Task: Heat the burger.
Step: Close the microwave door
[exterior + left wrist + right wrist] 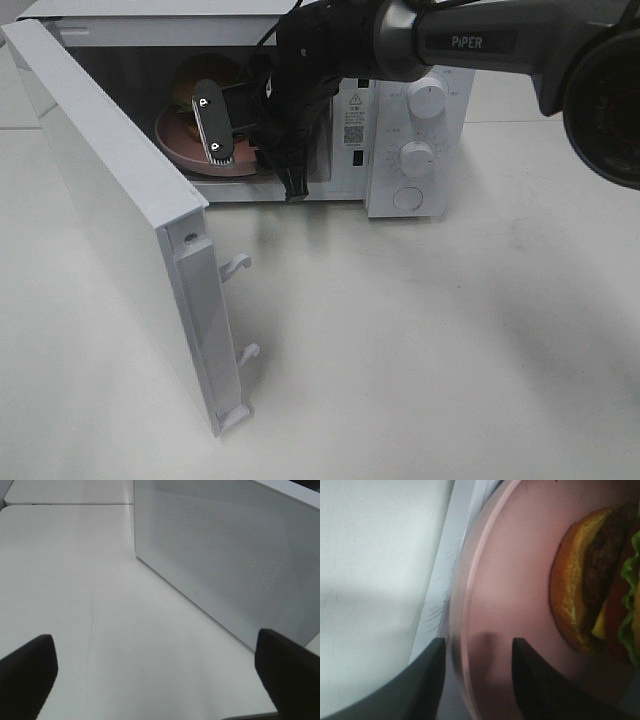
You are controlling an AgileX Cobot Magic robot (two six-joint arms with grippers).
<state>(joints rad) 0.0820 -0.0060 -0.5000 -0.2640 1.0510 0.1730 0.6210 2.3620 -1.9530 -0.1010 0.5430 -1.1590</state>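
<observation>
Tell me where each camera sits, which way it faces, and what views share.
Exterior high: mounted high, looks down at microwave; right arm reaches inside.
Left wrist: on left arm, faces the open door; both fingertips show.
Right wrist: on right arm, faces plate and burger; jaws straddle the rim.
Shared: exterior and right wrist both show the burger.

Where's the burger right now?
In the exterior high view the burger sits inside the open microwave, upper left, on the pink plate, just behind the right gripper.

Golden-brown bun and green lettuce on the burger (pixel 596 585) — pink plate (pixel 515 570) — white microwave (pixel 450 150), fine-dotted door (pixel 225 555)
</observation>
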